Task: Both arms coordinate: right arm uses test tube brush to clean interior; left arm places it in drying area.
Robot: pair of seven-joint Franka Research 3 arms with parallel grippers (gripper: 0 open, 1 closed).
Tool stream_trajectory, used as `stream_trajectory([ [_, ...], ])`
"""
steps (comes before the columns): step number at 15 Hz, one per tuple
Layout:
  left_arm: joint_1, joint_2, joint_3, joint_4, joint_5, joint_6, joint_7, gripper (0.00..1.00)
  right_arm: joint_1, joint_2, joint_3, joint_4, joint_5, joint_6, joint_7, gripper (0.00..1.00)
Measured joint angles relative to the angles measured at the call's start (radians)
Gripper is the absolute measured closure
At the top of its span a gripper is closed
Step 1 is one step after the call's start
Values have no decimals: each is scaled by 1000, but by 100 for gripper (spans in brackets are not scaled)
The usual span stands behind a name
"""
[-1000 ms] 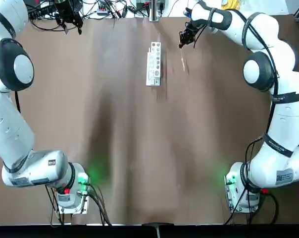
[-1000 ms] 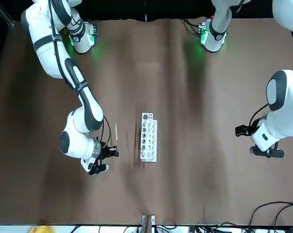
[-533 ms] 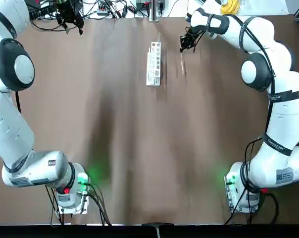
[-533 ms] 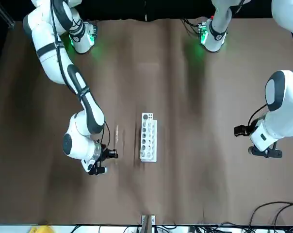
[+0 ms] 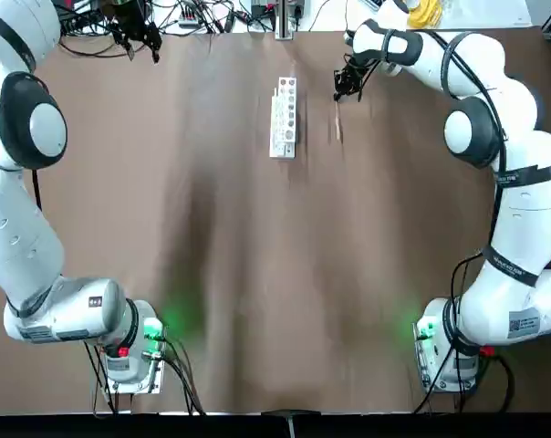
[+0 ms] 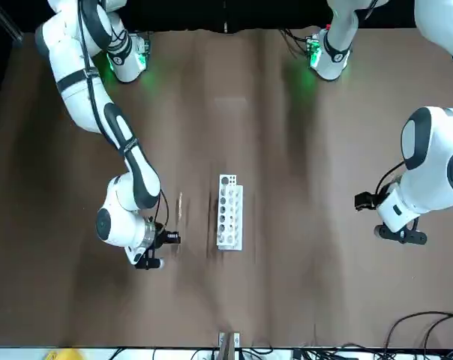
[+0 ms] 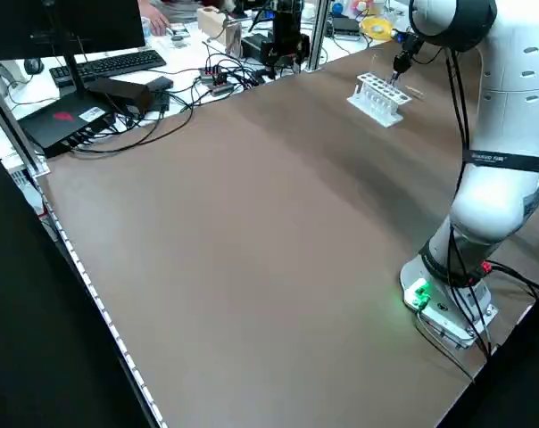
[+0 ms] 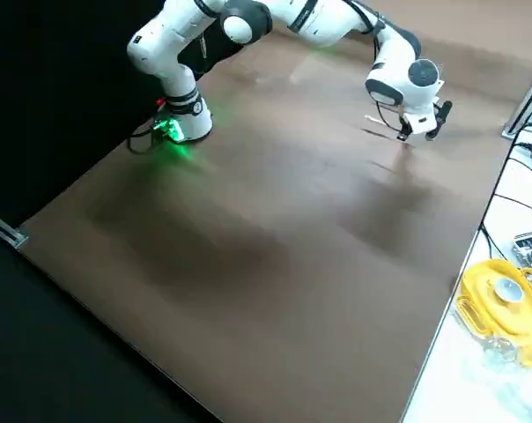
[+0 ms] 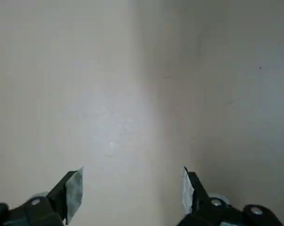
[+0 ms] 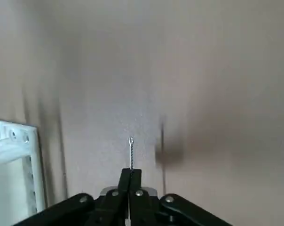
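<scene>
Brush-holding step: right gripper (image 10: 131, 170) pinches the brush (image 10: 131, 153); left gripper (image 9: 134, 195) spread. Next requires brush release.

The rack (image 6: 229, 213) looks white plastic; the tabletop (image 6: 286, 285), smooth, perhaps faintly glossy.

left arm (image 5: 25, 137): cut off by top view's edge | test tube brush (image 10: 131, 153): part hidden in right gripper (image 10: 131, 173) | person (image 7: 153, 16): cut off, head out of sight
</scene>
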Motion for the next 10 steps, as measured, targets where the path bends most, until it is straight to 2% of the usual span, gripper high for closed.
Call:
stream_trajectory([
  [2,1,0,0,2,3,0,0,0,0,3,0,-3,0,0,0,96],
  [3,1,0,0,2,5,0,0,0,0,4,0,-4,0,0,0,92],
  [10,7,-13,0,8,7,0,0,0,-19,-7,-4,1,-1,-8,-4,27],
])
